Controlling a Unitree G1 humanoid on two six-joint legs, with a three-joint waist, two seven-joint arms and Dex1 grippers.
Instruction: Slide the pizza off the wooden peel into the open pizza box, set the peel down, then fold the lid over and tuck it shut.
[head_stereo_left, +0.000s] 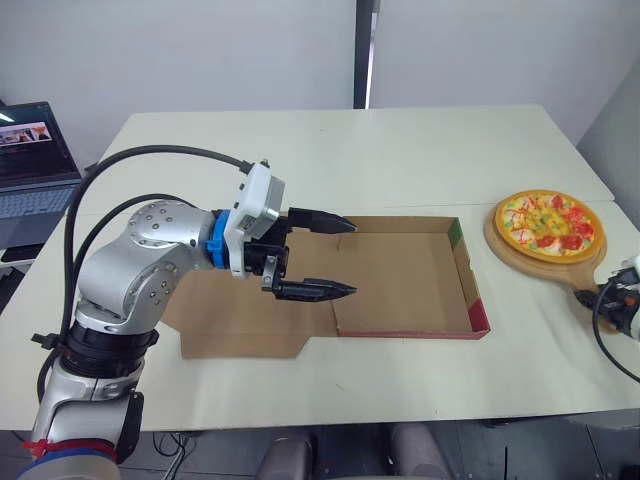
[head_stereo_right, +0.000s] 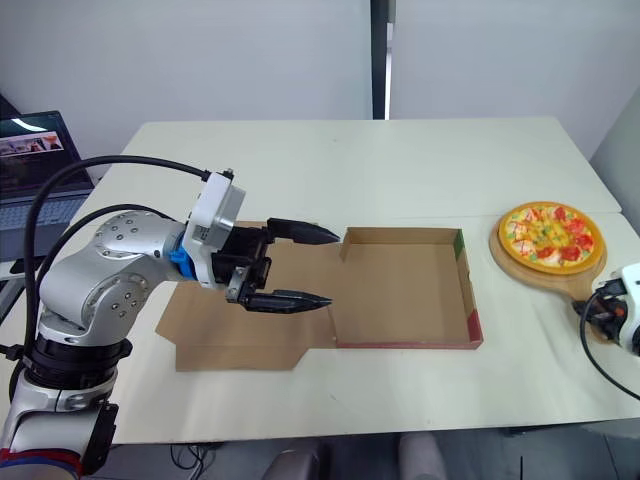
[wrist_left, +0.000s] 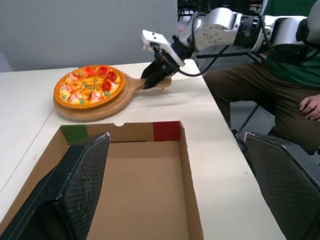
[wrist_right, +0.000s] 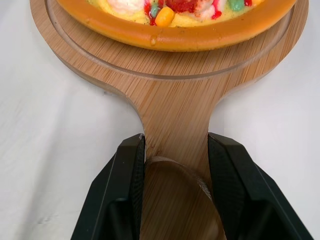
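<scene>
The pizza (head_stereo_left: 548, 222) lies on the round wooden peel (head_stereo_left: 530, 262) at the table's right side. In the right wrist view my right gripper (wrist_right: 176, 145) is shut on the peel's handle (wrist_right: 175, 115), one finger against each side. The open cardboard pizza box (head_stereo_left: 400, 270) sits in the middle of the table, empty, with its lid (head_stereo_left: 240, 325) lying flat to the left. My left gripper (head_stereo_left: 352, 257) hovers open above the box's left edge, holding nothing. The left wrist view looks across the box floor (wrist_left: 140, 190) toward the pizza (wrist_left: 89, 85) and the right gripper (wrist_left: 156, 75).
A laptop (head_stereo_left: 35, 165) stands open off the table's left side. A person (wrist_left: 280, 85) sits at the table's front edge. Bare tabletop (head_stereo_left: 400, 150) stretches behind the box.
</scene>
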